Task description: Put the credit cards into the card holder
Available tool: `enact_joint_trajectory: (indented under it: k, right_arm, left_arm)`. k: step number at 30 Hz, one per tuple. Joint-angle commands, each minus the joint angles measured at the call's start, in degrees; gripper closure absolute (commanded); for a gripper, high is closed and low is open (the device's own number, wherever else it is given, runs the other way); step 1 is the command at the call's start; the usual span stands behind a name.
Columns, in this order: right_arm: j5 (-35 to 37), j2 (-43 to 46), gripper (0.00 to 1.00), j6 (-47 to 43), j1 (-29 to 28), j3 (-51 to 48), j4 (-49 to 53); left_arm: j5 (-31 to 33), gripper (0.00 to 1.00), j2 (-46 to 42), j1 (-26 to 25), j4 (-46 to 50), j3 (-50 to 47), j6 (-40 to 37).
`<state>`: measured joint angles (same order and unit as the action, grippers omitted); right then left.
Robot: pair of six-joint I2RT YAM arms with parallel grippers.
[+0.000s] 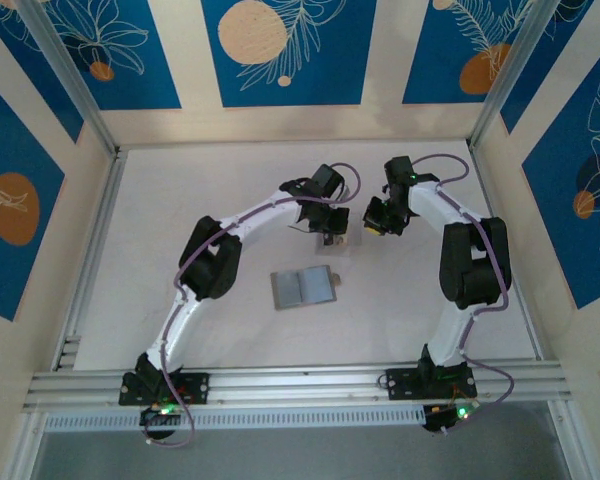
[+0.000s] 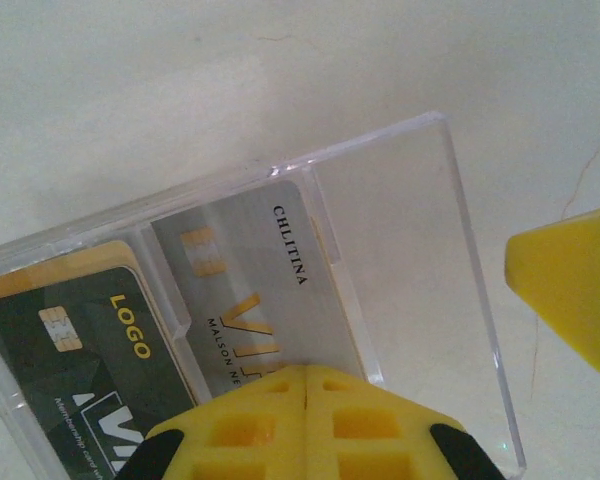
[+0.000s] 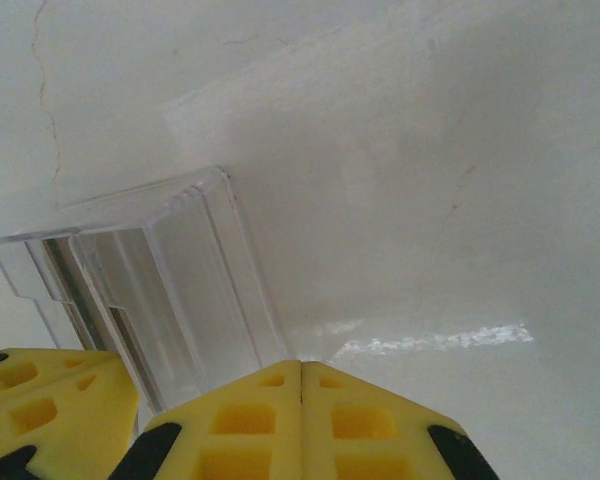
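The card holder lies open and flat in the middle of the table, a grey wallet with a paler inside. Just behind it stands a clear plastic stand with slots. In the left wrist view a pale grey-white credit card and a dark credit card rest in the stand. My left gripper is shut, its tips over the pale card's near edge, with nothing seen between them. My right gripper is shut and empty beside the stand's corner.
The two grippers are close together over the stand. A yellow finger of the right gripper juts into the left wrist view. Aluminium rails and patterned walls border the white table.
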<state>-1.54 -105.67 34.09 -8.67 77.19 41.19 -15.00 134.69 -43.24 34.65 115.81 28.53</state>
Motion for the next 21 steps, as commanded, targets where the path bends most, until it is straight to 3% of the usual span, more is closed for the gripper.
enact_joint_trajectory:
  k: [1,21]
  right_arm:
    - [-1.53,-0.66,0.97,0.54,-0.32,0.33,0.08]
    - [-2.42,-0.87,0.95,-0.07,-1.0,0.94,0.53]
  left_arm:
    - [-2.67,0.95,1.71,-1.05,-0.46,1.51,1.03]
    - [-8.31,0.95,2.43,-0.88,-5.48,0.81,5.76]
